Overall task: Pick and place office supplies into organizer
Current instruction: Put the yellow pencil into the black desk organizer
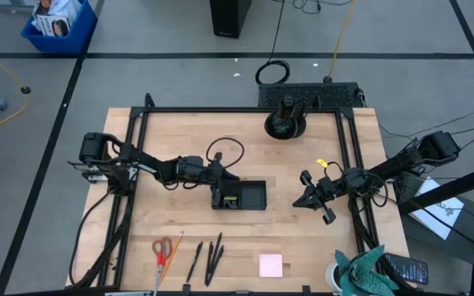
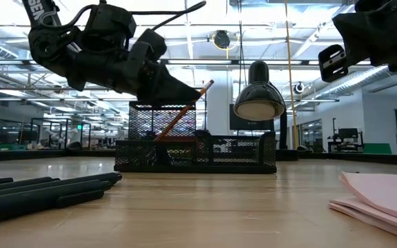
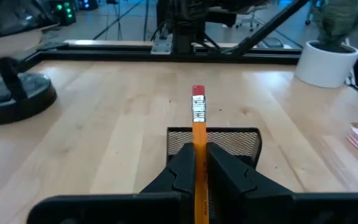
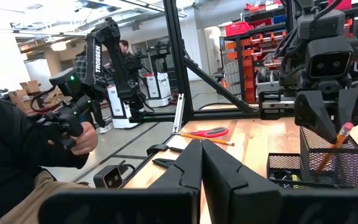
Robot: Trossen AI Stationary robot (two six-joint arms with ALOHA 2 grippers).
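My left gripper (image 1: 220, 181) hangs over the left, taller compartment of the black mesh organizer (image 1: 249, 196), shut on an orange pencil (image 3: 198, 118). The pencil's eraser end (image 2: 209, 84) slants up and its lower part (image 2: 167, 129) reaches into that compartment. Near the table's front edge lie red-handled scissors (image 1: 162, 250), another pencil (image 1: 174, 246), black pens (image 1: 211, 258) and a pink sticky-note pad (image 1: 271, 265). My right gripper (image 1: 307, 197) waits shut, right of the organizer, with nothing in it. My left gripper pinches the pencil's shaft (image 3: 198, 148) between its two fingers (image 3: 180, 169), with the eraser end sticking out past the fingertips. The fingers come from the table's left, slanting slightly down. The pencil is tilted, its lower part inside the organizer's tall compartment; whether it touches the bottom I cannot tell.
A black desk lamp sits at the table's far edge. A teal plant in a white pot (image 1: 360, 271) stands at the near right corner. A person with a hand controller (image 4: 67, 124) shows beyond the table in the right wrist view.
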